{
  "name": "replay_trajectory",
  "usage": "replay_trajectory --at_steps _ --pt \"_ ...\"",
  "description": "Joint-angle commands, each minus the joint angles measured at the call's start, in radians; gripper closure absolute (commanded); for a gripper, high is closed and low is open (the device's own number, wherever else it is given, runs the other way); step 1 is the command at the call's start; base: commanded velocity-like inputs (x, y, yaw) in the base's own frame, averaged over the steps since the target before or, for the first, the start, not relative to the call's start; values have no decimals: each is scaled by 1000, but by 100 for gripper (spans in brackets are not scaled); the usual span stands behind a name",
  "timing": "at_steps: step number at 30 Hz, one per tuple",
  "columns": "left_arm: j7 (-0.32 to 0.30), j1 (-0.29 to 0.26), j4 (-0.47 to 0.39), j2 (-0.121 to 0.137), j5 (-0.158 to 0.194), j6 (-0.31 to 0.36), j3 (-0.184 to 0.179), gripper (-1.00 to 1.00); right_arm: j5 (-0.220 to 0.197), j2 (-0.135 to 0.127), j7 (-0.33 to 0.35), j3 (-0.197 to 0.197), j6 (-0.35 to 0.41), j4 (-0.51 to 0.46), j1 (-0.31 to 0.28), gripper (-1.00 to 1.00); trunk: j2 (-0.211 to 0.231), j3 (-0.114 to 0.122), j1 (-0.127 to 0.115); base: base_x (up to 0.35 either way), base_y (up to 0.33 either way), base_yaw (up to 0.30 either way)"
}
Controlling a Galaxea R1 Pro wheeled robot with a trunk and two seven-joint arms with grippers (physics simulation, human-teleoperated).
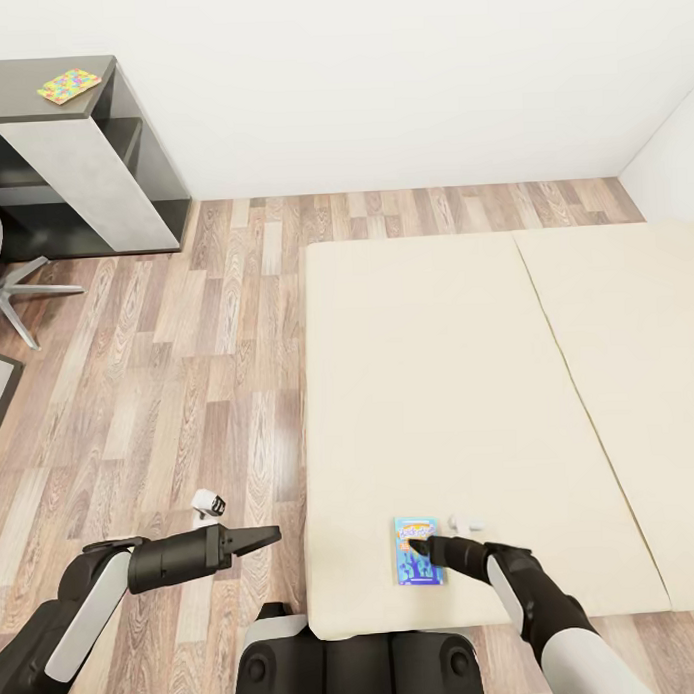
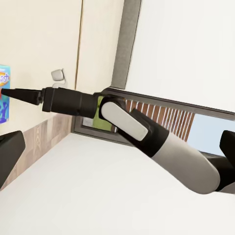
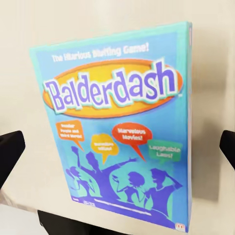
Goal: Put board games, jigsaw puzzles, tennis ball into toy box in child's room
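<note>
The right gripper (image 1: 422, 544) hovers spread wide over the blue board game (image 1: 417, 551) — grasping nothing — which lies flat at the near edge of the bed (image 1: 438, 374). Stiff, light, slick cardboard, probably: best pinched across its narrow width.

The right gripper (image 1: 422, 546) is covering part of the Balderdash box (image 1: 416, 551) in the head view, hiding how its jaws stand. At upper left, the frame edge is cutting off the desk (image 1: 38, 98) bearing a jigsaw puzzle (image 1: 68, 85), and the chair (image 1: 0, 284).
</note>
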Motion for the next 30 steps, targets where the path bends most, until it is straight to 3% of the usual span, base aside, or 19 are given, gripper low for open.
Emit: replay_trajectory --at_steps 1,6,13,30 --pt "-1 0 0 1 2 4 -1 -100 1 2 5 -7 7 -2 -1 -100 -2 -1 1 0 0 0" --pt "2 -1 0 0 1 4 -3 -100 2 7 5 -1 -31 -1 -3 -100 -2 -1 1 0 0 0" --pt "5 -1 4 -1 1 4 -3 -100 2 8 5 41 -84 3 -4 -100 -2 -1 1 0 0 0" --pt "6 -1 5 0 0 4 -2 -100 2 3 10 51 -90 1 -4 -100 -2 -1 1 0 0 0"
